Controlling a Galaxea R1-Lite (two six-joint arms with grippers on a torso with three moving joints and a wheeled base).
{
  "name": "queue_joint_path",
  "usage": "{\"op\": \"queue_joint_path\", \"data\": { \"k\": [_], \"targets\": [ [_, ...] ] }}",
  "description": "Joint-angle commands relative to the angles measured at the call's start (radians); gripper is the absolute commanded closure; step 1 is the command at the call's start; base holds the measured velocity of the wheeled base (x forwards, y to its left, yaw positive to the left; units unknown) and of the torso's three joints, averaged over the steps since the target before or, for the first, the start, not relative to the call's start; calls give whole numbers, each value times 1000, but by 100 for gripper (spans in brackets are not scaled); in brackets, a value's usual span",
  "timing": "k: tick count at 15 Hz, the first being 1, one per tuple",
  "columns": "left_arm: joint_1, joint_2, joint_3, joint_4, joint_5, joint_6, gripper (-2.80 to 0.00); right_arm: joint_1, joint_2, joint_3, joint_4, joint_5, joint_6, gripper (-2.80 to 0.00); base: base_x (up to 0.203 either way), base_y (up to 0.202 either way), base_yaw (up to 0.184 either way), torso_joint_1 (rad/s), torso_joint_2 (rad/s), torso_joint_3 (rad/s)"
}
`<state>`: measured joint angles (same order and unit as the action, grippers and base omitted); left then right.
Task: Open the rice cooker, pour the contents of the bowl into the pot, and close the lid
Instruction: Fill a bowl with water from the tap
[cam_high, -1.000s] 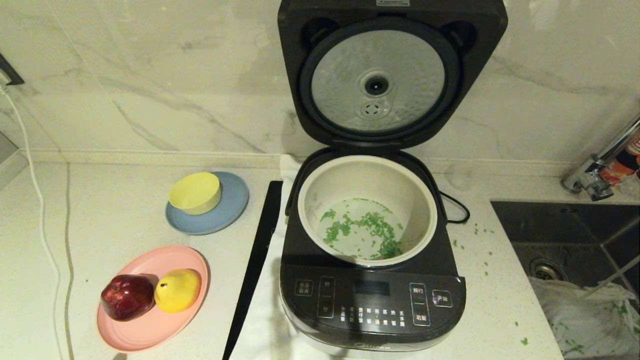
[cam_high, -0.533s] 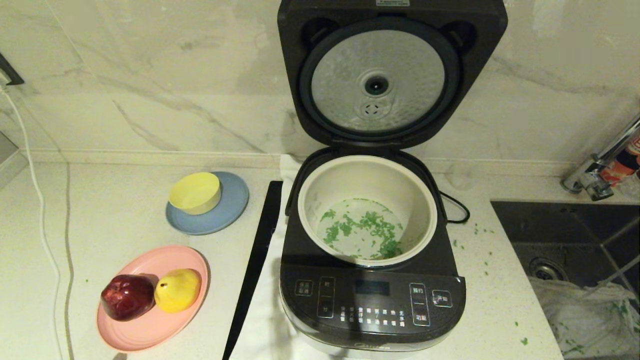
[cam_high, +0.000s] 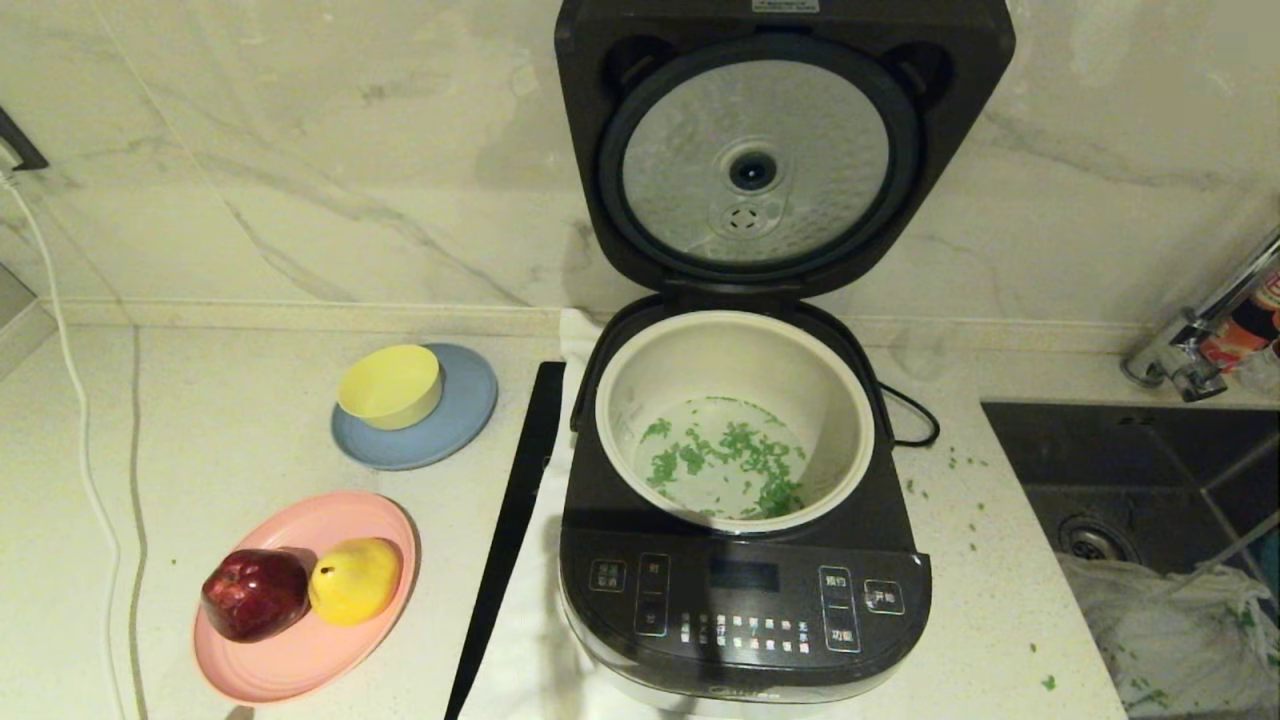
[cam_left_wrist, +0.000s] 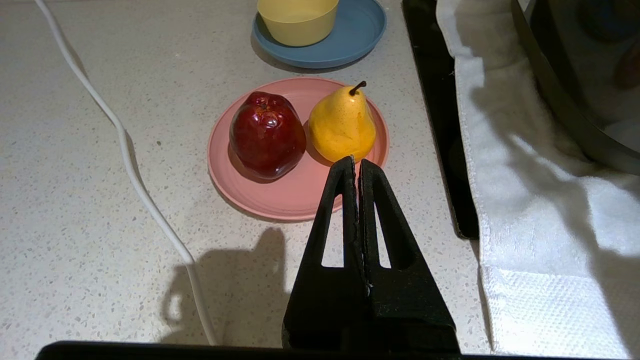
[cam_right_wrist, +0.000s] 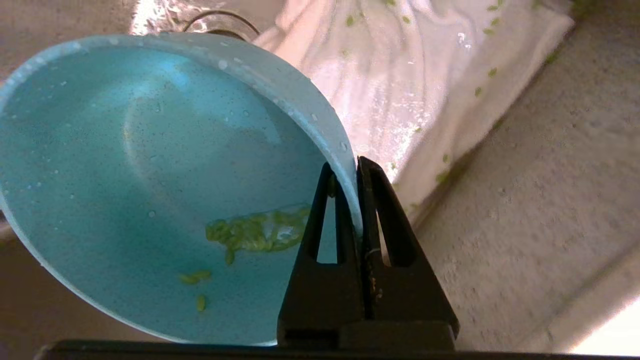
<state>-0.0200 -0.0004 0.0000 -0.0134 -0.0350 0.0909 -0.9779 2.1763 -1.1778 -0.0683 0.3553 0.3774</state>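
Observation:
The rice cooker (cam_high: 745, 600) stands open, its lid (cam_high: 755, 160) upright against the wall with the dimpled silver underside facing me. The cream pot (cam_high: 640, 370) holds scattered green bits (cam_high: 730, 455) in a little water. My right gripper (cam_right_wrist: 356, 165) is shut on the rim of the teal bowl (cam_right_wrist: 125, 150), which is tilted over the sink beside a white cloth. A few wet green bits (cam_right_wrist: 255, 232) cling inside the bowl. My left gripper (cam_left_wrist: 356, 162) is shut and empty, hovering over the counter just short of the pink plate (cam_left_wrist: 295, 200).
The pink plate carries a red apple (cam_high: 255, 592) and a yellow pear (cam_high: 355, 578). Behind it a yellow bowl (cam_high: 390, 385) sits on a blue plate (cam_high: 455, 430). A white towel (cam_left_wrist: 540, 210) lies under the cooker. The sink (cam_high: 1130, 450) is at the right, a white cable (cam_high: 85, 450) at the left.
The cooker, pot and dishes have not moved. No teal has appeared at the right edge of the head view, over the sink.

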Motion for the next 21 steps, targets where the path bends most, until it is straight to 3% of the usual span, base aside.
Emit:
{"op": "queue_joint_path", "data": {
  "k": [1,12,17,21],
  "targets": [
    [0,-1,8,0,0,1,0,5,26,-24,-1,1,3,0,0,0,0,0,0,0],
    [0,-1,8,0,0,1,0,80,43,-120,9,-7,91,0,0,0,0,0,0,0],
    [0,-1,8,0,0,1,0,100,-75,-19,43,-14,70,0,0,0,0,0,0,0],
    [0,-1,8,0,0,1,0,172,-270,79,192,-14,9,0,0,0,0,0,0,0]
  ]
}}
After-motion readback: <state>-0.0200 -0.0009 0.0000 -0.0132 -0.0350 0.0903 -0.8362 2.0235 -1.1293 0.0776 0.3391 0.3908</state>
